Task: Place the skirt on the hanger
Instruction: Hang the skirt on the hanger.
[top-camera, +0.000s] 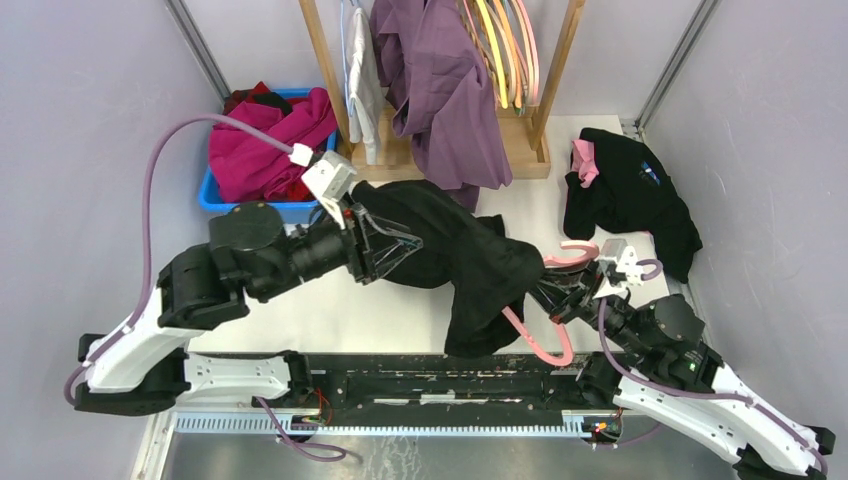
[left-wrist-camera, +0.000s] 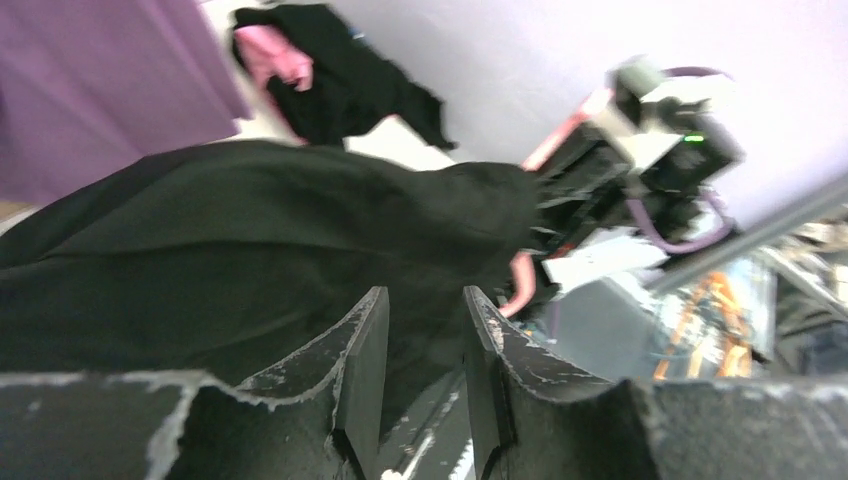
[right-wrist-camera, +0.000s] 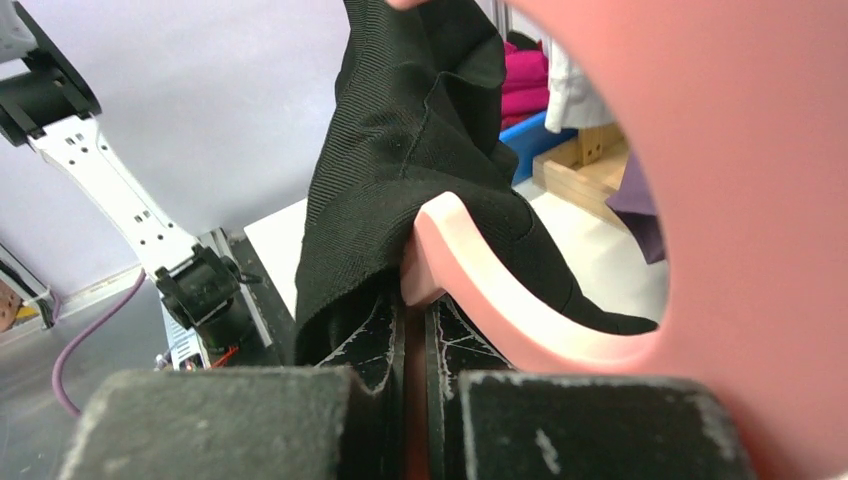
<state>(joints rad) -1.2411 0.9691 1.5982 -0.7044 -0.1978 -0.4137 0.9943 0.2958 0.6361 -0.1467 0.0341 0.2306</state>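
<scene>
The black skirt (top-camera: 470, 270) hangs in the middle, draped over the pink hanger (top-camera: 545, 348), whose arm pokes out below the cloth. My right gripper (top-camera: 575, 292) is shut on the hanger (right-wrist-camera: 750, 200); its jaws pinch the pink bar, and the skirt (right-wrist-camera: 400, 150) falls over the hanger's end just beyond them. My left gripper (top-camera: 392, 245) is at the skirt's left end. In the left wrist view its jaws (left-wrist-camera: 424, 295) stand apart with nothing between them, and the skirt (left-wrist-camera: 250, 230) spreads just beyond the tips.
A blue bin (top-camera: 215, 195) of magenta clothes sits at the back left. A wooden rack (top-camera: 530, 150) behind holds a purple garment (top-camera: 450, 90), a white one (top-camera: 362, 80) and several coloured hangers (top-camera: 505, 50). Another black garment (top-camera: 630, 195) lies at the right.
</scene>
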